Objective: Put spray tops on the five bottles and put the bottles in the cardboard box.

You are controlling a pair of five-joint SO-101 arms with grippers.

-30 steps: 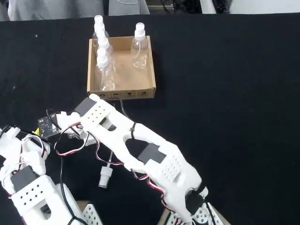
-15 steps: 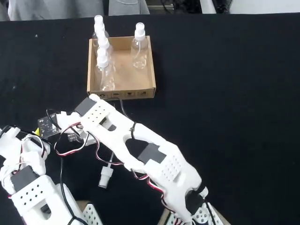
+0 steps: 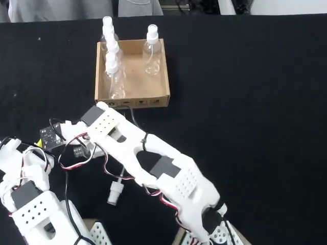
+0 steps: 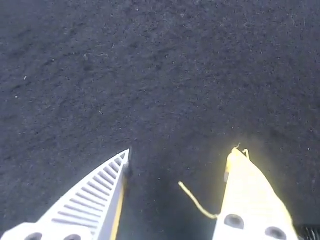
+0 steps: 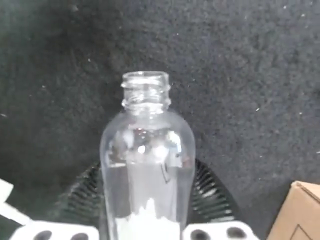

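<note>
Uncapped bottle (image 5: 146,130) centre frame, clamped in right gripper (image 5: 147,180), left gripper (image 4: 181,151) spread wide, spray top (image 3: 115,193) lower left.

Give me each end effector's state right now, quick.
Left end effector: open, holding nothing.
Right end effector: closed on the uncapped bottle.

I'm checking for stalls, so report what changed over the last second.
The right pincer shifted slightly and closed on the uncapped bottle, the loose spray top lies on the table, and four capped bottles remain at the cardboard box.
</note>
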